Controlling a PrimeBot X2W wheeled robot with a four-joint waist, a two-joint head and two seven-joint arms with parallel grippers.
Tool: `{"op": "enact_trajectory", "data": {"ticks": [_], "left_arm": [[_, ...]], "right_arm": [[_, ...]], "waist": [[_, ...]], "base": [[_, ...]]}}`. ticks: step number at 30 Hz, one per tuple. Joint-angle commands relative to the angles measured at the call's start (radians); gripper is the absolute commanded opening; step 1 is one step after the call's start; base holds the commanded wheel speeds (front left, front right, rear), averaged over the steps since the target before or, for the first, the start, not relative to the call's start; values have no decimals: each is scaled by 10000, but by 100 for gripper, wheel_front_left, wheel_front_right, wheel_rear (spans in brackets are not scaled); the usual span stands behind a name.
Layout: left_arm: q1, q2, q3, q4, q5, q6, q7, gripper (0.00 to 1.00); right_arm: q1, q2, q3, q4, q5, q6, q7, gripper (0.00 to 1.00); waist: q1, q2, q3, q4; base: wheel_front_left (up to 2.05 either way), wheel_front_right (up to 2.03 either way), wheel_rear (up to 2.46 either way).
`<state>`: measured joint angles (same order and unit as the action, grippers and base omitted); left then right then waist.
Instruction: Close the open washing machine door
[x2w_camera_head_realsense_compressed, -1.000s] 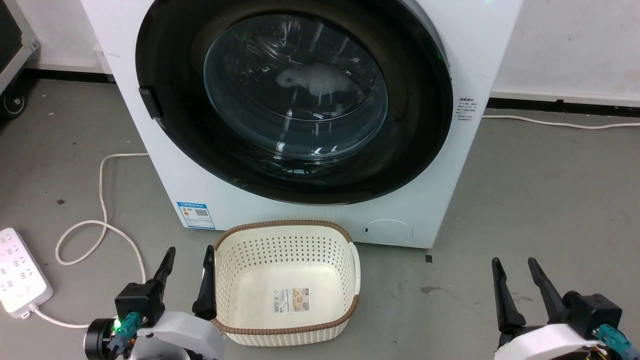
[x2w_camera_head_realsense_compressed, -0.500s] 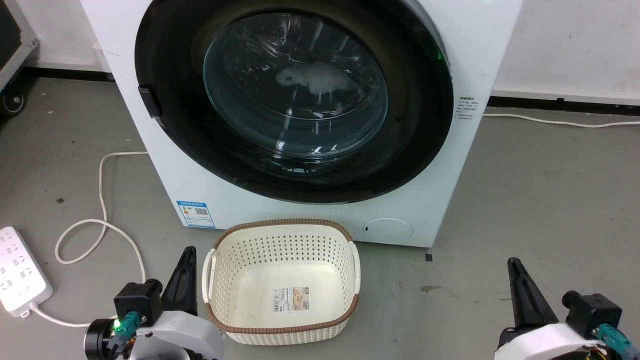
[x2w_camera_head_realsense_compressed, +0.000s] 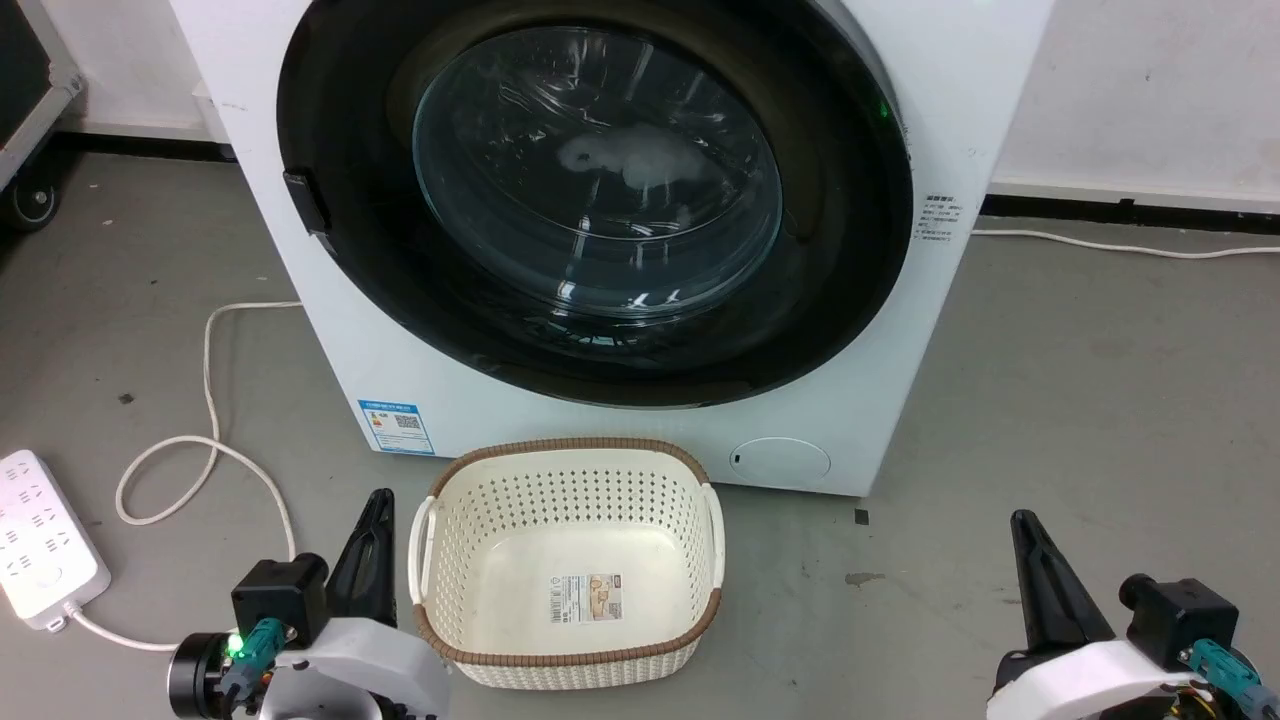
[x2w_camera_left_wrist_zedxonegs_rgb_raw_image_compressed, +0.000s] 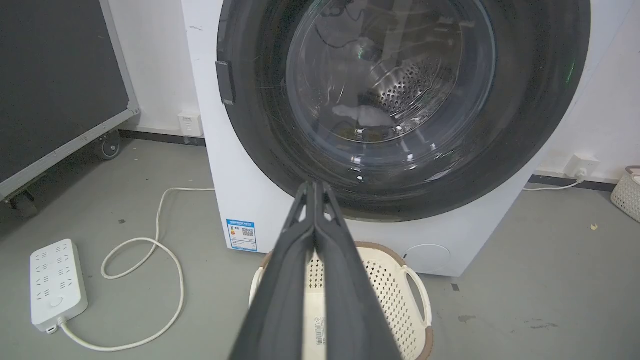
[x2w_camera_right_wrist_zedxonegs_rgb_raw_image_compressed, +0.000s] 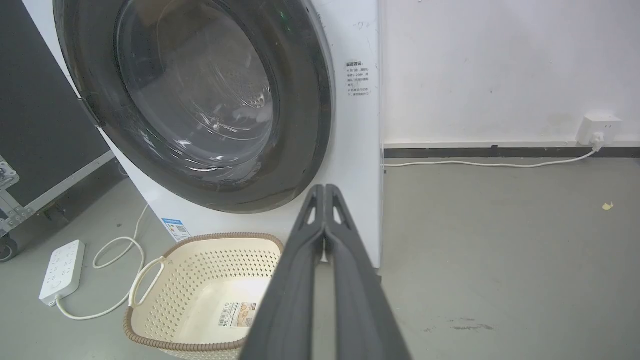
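Two grippers, both pinched tight on nothing: left gripper (x2w_camera_head_realsense_compressed: 379, 503) at seven o'clock just beside the one basket (x2w_camera_head_realsense_compressed: 571, 445), right gripper (x2w_camera_head_realsense_compressed: 1022, 524) at five, fingers pointing up. A second back both were spread. One washing machine door (x2w_camera_head_realsense_compressed: 850, 260) at twelve, seemingly flush on the one washing machine (x2w_camera_head_realsense_compressed: 965, 90). One power strip (x2w_camera_head_realsense_compressed: 45, 540) at eight.

Grey floor (x2w_camera_head_realsense_compressed: 1100, 400) meets a white wall (x2w_camera_head_realsense_compressed: 1150, 90) — black skirting (x2w_camera_head_realsense_compressed: 1130, 212) between; a white power strip (x2w_camera_head_realsense_compressed: 45, 545) lies left.
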<state>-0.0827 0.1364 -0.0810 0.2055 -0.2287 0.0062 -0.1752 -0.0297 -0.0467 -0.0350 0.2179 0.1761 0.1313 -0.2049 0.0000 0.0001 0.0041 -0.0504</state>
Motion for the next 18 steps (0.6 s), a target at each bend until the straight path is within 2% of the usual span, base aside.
{"op": "enact_trajectory", "data": {"ticks": [1,18], "left_arm": [[87,-48,40,-80,98,-5,40,0],[204,-177,161,-392,443,-14,310,0]], "right_arm": [[41,-5,17,-89,-83,-1,27,0],[82,-10,70,-419,-348,-2,346,0]], "waist": [[0,-1,-1,4],[0,-1,-7,83]], "base": [[0,0,0],[0,0,0]]}}
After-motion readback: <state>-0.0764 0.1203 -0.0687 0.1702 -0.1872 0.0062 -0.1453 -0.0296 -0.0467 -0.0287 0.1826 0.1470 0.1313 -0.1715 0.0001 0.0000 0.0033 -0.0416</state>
